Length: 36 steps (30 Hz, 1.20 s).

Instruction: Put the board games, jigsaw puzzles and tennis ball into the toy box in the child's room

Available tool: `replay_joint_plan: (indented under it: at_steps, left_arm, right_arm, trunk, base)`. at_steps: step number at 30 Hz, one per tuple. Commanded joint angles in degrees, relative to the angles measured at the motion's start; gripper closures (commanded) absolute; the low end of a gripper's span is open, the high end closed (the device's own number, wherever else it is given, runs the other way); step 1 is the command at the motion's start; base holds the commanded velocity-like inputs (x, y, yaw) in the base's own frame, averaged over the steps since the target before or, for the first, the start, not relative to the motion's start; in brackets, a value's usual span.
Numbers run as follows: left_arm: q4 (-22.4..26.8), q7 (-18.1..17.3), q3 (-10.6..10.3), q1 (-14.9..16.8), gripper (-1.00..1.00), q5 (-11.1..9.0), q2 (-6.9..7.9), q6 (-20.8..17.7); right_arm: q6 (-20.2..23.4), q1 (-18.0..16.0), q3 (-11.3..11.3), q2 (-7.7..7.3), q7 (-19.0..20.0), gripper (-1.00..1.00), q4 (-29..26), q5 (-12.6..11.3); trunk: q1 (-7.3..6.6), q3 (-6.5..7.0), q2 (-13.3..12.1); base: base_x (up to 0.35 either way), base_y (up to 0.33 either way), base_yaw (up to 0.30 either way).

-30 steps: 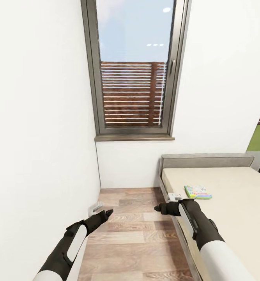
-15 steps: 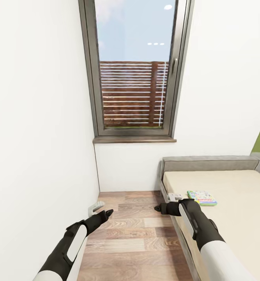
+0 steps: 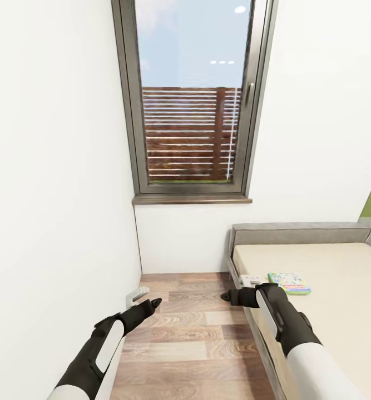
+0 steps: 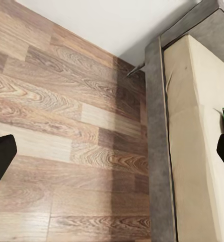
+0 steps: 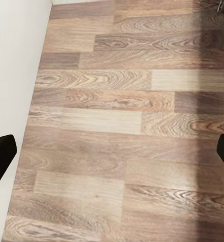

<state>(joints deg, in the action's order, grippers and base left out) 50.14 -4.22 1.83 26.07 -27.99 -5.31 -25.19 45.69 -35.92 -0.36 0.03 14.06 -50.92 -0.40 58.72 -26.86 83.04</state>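
Facing the window [image 3: 191, 100], I hold both grippers, left [image 3: 152, 304] and right [image 3: 227, 296], spread and empty over the floor [image 3: 191, 328]. A game [image 3: 288, 282] lies on the bed [image 3: 330, 289], lower right of the frame.

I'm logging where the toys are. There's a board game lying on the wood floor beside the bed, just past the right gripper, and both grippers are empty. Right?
Not quite. The board game lies on the bed, on its beige sheet near the headboard, not on the wood floor; the head view shows this. It is just past the right gripper, and both that and the left gripper are empty.
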Motion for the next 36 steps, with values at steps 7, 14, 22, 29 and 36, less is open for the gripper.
replay_joint_plan:
  at_steps: [7, 14, 22, 29, 36]
  left_arm:
    - [0.1, -0.1, 0.2, 0.0, -1.00, -0.3, -0.05, -0.4]
    - [0.1, -0.1, 0.2, 0.0, -1.00, -0.3, -0.07, -0.4]
    - [0.1, 0.0, 0.2, 0.0, -1.00, -0.4, -0.05, -0.6]
    - [0.1, 0.1, 0.2, 0.0, -1.00, -0.6, -0.05, -0.8]
    - [0.1, 0.1, 0.3, 0.0, -1.00, -0.7, -0.05, -1.0]
  right_arm:
    - [0.2, 0.0, -0.1, -1.54, 0.2, -1.00, -0.1, -0.4]
    - [0.2, 0.0, -0.1, -2.14, 0.3, -1.00, -0.1, -0.6]
    - [0.9, 0.0, -0.2, -2.32, 0.3, -1.00, -0.9, -0.6]
    - [4.9, 0.0, -0.2, -2.39, 0.3, -1.00, -2.0, -0.6]
    - [6.9, -0.2, -0.3, -2.56, 0.3, -1.00, -2.4, -0.6]
  trunk:
    - [0.00, -0.06, 0.0]
    - [0.00, -0.06, 0.0]
    - [0.00, -0.06, 0.0]
    - [0.00, -0.06, 0.0]
    - [0.00, -0.06, 0.0]
  base:
    - [0.025, 0.000, 0.000]
    - [0.008, 0.000, 0.000]
    - [0.003, 0.000, -0.024]
    - [0.001, 0.000, -0.162]
    - [0.000, 0.000, -0.238]
